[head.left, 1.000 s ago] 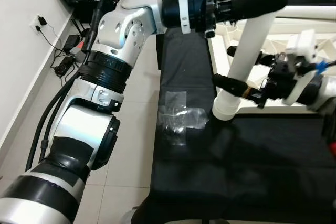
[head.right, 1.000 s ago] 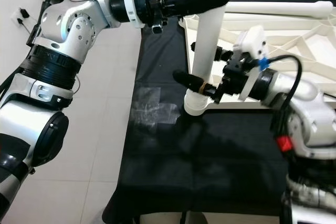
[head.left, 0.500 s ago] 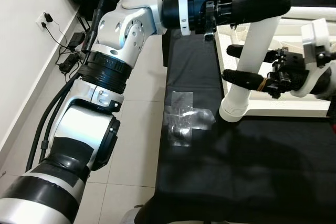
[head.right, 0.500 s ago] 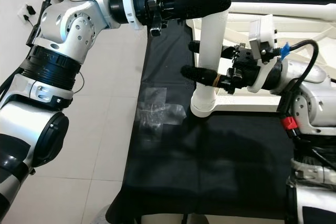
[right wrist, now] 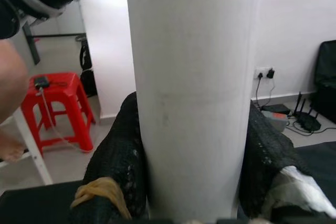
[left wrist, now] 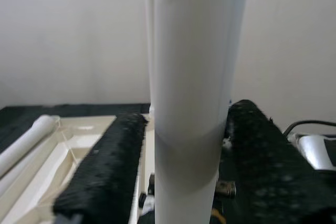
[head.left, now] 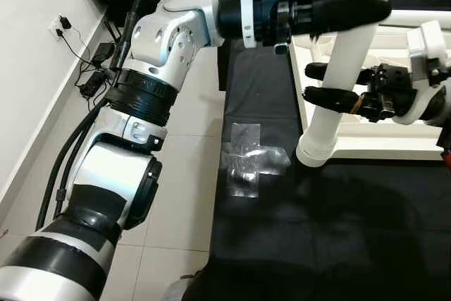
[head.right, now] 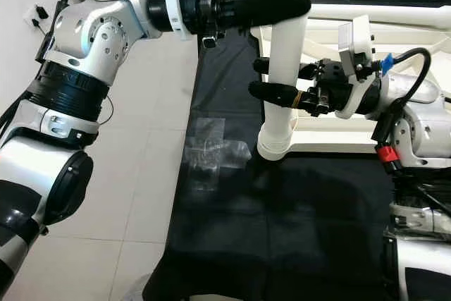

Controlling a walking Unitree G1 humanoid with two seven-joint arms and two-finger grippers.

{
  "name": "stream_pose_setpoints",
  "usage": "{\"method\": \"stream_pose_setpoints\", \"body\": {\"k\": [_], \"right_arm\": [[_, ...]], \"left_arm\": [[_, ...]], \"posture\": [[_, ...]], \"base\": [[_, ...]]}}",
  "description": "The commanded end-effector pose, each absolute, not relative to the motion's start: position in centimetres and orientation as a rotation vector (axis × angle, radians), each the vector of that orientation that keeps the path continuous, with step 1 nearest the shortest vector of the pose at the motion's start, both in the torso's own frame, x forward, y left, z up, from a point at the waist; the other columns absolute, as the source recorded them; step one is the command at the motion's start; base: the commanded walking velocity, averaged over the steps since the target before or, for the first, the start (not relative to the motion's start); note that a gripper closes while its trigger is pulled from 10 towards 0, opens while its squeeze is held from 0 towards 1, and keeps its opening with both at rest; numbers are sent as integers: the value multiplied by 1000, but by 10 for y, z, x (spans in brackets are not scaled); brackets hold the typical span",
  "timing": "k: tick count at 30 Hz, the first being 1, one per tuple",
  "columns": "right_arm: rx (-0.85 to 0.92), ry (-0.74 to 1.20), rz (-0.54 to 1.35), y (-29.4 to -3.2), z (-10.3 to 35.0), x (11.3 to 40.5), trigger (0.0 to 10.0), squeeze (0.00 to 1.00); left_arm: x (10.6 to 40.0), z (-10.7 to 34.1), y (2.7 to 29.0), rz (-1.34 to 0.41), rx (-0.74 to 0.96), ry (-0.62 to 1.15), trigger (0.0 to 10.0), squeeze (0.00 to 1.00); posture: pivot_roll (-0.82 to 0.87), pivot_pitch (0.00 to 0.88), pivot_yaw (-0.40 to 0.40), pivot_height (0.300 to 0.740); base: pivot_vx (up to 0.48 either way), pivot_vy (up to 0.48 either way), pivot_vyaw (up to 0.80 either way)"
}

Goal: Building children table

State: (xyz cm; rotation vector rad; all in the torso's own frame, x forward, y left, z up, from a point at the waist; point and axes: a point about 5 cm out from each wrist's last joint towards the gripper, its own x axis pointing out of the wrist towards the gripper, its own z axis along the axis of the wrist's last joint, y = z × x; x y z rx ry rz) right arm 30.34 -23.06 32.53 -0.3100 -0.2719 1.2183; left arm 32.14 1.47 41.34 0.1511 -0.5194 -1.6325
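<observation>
A black cloth covered the counter, with pale floor tiles beside it. A smooth white round leg stood upright, its lower end in the round socket at the corner of the ribbed white tabletop. The left end effector was open around the leg high up; the right end effector gripped it lower. Strips of clear tape were stuck crosswise on the cloth nearby.
</observation>
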Motion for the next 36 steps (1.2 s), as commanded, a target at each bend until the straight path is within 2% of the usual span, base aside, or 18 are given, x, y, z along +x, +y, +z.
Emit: {"method": "stream_pose_setpoints", "body": {"k": [1,9,10,17,18,20,23,24,25,26,29,32,36], "right_arm": [[-283,-261,1223,-230,317,303,0,0],[-197,-285,1177,-235,304,294,0,0],[-171,-276,1161,-236,298,291,0,0],[-166,-259,1162,-237,293,288,0,0],[-172,-250,1163,-237,293,287,0,0],[-172,-250,1163,-237,293,287,0,0],[-202,-224,1171,-234,294,289,0,0],[-202,-224,1171,-234,294,289,0,0],[-212,-218,1168,-232,293,290,0,0],[-222,-209,1166,-231,293,291,0,0],[-227,-203,1165,-231,292,291,0,0],[-242,-197,1154,-227,294,293,0,0],[-241,-203,1123,-226,294,294,0,0]], "left_arm": [[320,413,14,-1631,160,-518,10000,1000],[314,419,48,-1601,101,-550,10000,1000],[309,417,66,-1586,65,-548,10000,1000],[300,405,85,-1581,41,-516,10000,1000],[295,390,93,-1561,43,-478,10000,1000],[295,390,93,-1561,43,-478,10000,1000],[281,306,113,-1410,125,-298,10000,1000],[281,306,113,-1410,125,-298,10000,1000],[275,287,116,-1361,72,-261,10000,816],[266,266,116,-1319,59,-223,10000,0],[259,255,117,-1294,48,-200,10000,0],[236,217,116,-1200,113,-112,10000,0],[226,205,119,-1129,105,-87,10000,0]], "posture": [[51,275,77,740],[41,274,74,740],[40,275,73,740],[39,282,74,740],[39,284,74,740],[39,284,74,740],[35,294,58,740],[35,294,58,740],[31,297,57,740],[23,300,50,740],[23,300,50,740],[18,311,35,740],[16,313,32,740]], "base": [[0,0,0],[0,0,0],[0,0,0],[0,0,0],[0,0,0],[0,0,0],[0,0,0],[0,0,0],[0,0,0],[0,0,0],[0,0,0],[0,0,0],[0,0,0]]}}
